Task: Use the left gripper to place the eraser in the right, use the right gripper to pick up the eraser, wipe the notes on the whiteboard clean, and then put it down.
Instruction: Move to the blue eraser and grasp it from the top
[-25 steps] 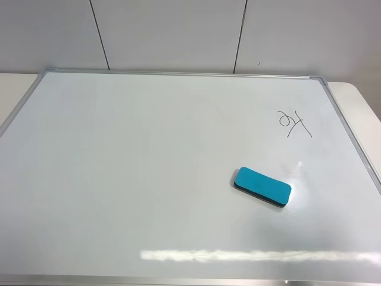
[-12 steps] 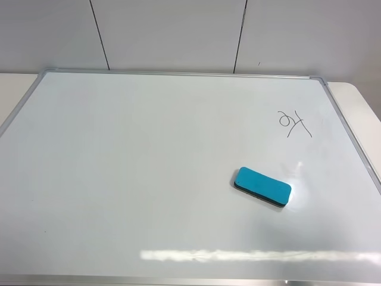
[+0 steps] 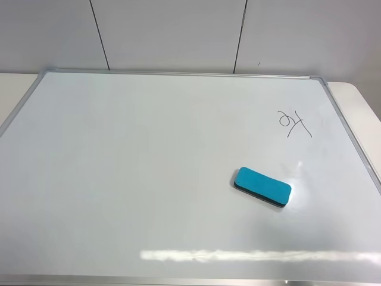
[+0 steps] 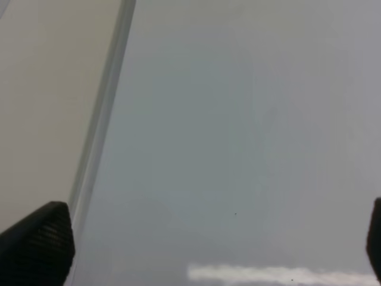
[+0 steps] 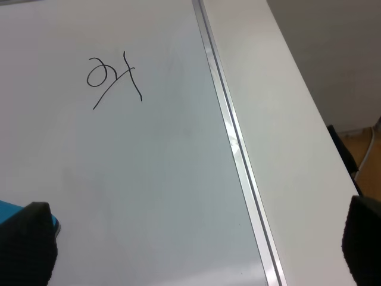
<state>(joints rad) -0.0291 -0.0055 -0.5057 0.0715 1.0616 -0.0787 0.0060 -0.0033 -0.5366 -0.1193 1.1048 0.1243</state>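
The whiteboard (image 3: 149, 155) lies flat and fills most of the exterior high view. On its right half rests the teal eraser (image 3: 262, 186), flat and untouched. The notes (image 3: 293, 124), a small black scribble, sit beyond the eraser toward the far right corner. Neither arm shows in the exterior high view. In the left wrist view my left gripper (image 4: 205, 247) stands open over bare board beside the silver frame (image 4: 101, 125), with nothing between its fingers. My right gripper (image 5: 195, 247) is open above the board; a sliver of the eraser (image 5: 7, 210) peeks beside one fingertip (image 5: 27, 247), and the notes (image 5: 113, 77) lie ahead.
A pale table (image 3: 363, 113) extends past the board's right and left edges. A panelled wall (image 3: 178, 33) rises behind the board. The right wrist view shows the table's edge dropping to a floor with a cable (image 5: 372, 134).
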